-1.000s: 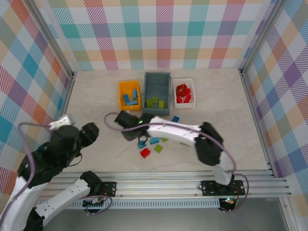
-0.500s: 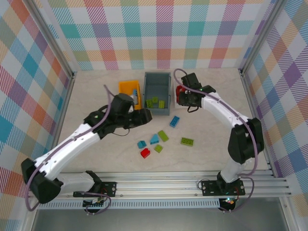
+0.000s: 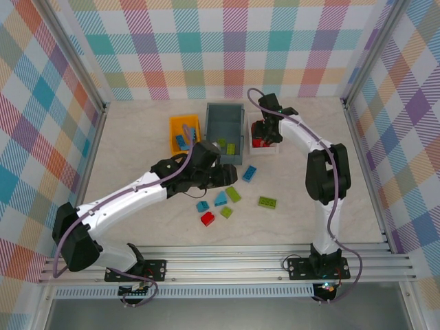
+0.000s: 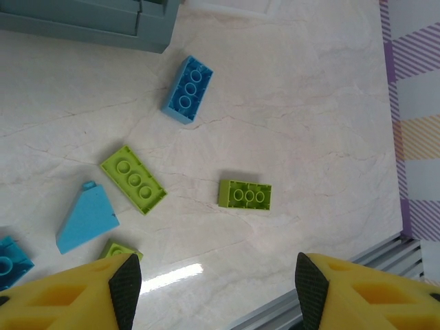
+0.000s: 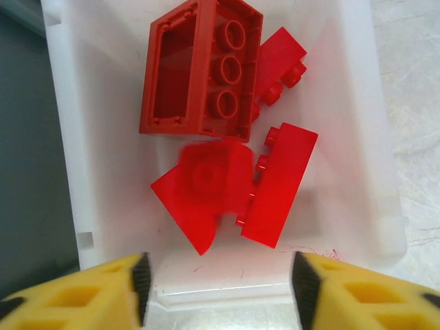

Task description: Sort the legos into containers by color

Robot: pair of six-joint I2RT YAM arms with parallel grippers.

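- Table [image 3: 137,144] is walled by plaid panels at 9, 12 and 3 o'clock. A rail [image 3: 240,265] runs along the 6 o'clock edge.
- There is bare floor at 9 and 3 o'clock of the loose pile. The 12 o'clock side is crowded by three containers in a row: orange bin [image 3: 173,130], grey bin [image 3: 225,110], tray [image 3: 262,115].
- Left gripper [image 4: 215,275] hangs over the loose pile, at 6 o'clock of the grey bin. Its jaws are wide apart with nothing between the pads [image 4: 125,289].
- Right gripper [image 5: 220,271] hangs over the tray. Its jaws are apart and hold nothing.
- Left wrist view shows the hollow underside of a blue brick [image 4: 188,89], two long green bricks [image 4: 133,179] [image 4: 245,194], a blue slope [image 4: 86,217], a small green brick [image 4: 118,248] partly under a finger, and a blue stub [image 4: 10,261] cut by the 9 o'clock edge. The grey bin corner sits at 11 o'clock and the rail at 5 o'clock.
- Top view adds the loose red brick [image 3: 207,218] at the pile's 6 o'clock.
- Right wrist view shows five red pieces in the tray: a hollow square [image 5: 172,69], two studded bricks [image 5: 280,55] [image 5: 278,185], a slope and a blurred brick over it. From above they read as one red clump.
- Loose pile holds seven pieces: three blue, three green, one red.
- Orange bin holds blue bricks and grey bin holds green ones, both too small to count.
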